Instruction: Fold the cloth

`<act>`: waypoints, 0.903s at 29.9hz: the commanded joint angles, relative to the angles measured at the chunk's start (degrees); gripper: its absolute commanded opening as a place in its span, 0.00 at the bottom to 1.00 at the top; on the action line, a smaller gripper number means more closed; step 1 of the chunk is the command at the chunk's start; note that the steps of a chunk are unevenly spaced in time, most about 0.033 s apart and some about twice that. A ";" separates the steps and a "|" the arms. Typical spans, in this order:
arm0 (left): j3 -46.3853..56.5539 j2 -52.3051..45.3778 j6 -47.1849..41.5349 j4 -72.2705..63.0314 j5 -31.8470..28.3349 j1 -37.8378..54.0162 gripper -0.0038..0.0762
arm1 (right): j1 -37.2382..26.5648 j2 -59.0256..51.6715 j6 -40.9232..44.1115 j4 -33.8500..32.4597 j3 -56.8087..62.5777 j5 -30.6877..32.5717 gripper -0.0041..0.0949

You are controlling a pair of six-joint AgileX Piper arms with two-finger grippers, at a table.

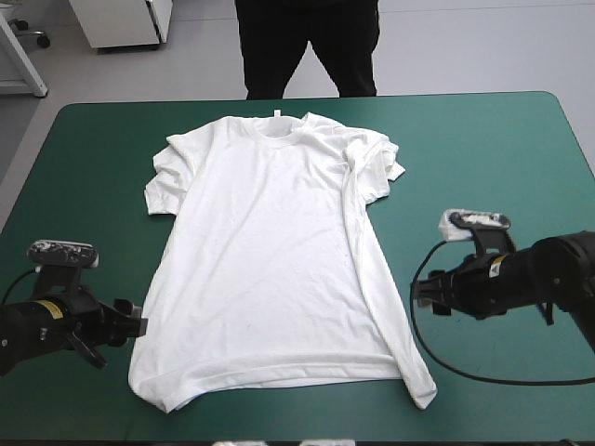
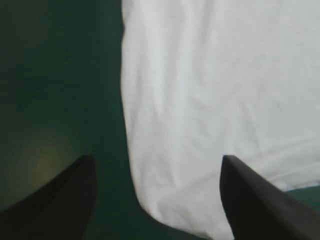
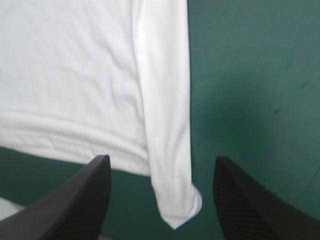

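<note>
The white T-shirt point(image 1: 274, 260) lies spread flat on the teal-green cover, collar toward the far edge, hem toward the near edge. Its right side is folded over in a long narrow strip point(image 3: 165, 110). My left gripper point(image 1: 119, 327) hovers beside the shirt's near left corner, open, and that corner point(image 2: 165, 200) lies between and ahead of its fingers. My right gripper point(image 1: 429, 290) stands open just right of the folded strip, whose near end point(image 3: 175, 205) lies between its fingers. Neither gripper holds anything.
Bare teal-green cover point(image 1: 502, 158) lies on both sides of the shirt and beyond it. The shirt's hem reaches close to the table's near edge point(image 1: 279, 432).
</note>
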 commanded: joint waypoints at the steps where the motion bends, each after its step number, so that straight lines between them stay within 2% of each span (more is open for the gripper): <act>1: -6.23 4.32 -1.50 2.06 -1.29 -0.09 0.66 | 0.06 -0.53 0.71 -4.85 -8.82 -3.17 0.57; 6: -12.76 12.81 -1.50 2.10 -5.44 -0.09 0.66 | 0.06 -0.44 0.81 -9.56 -14.80 -5.40 0.51; 19: -33.45 40.46 -1.03 2.32 -2.81 -0.09 0.66 | 0.06 2.50 1.30 -11.07 -15.86 -5.31 0.48; 27: -35.15 48.37 -0.03 1.85 -3.01 0.24 0.66 | 0.06 3.82 1.30 -11.07 -15.86 -4.94 0.48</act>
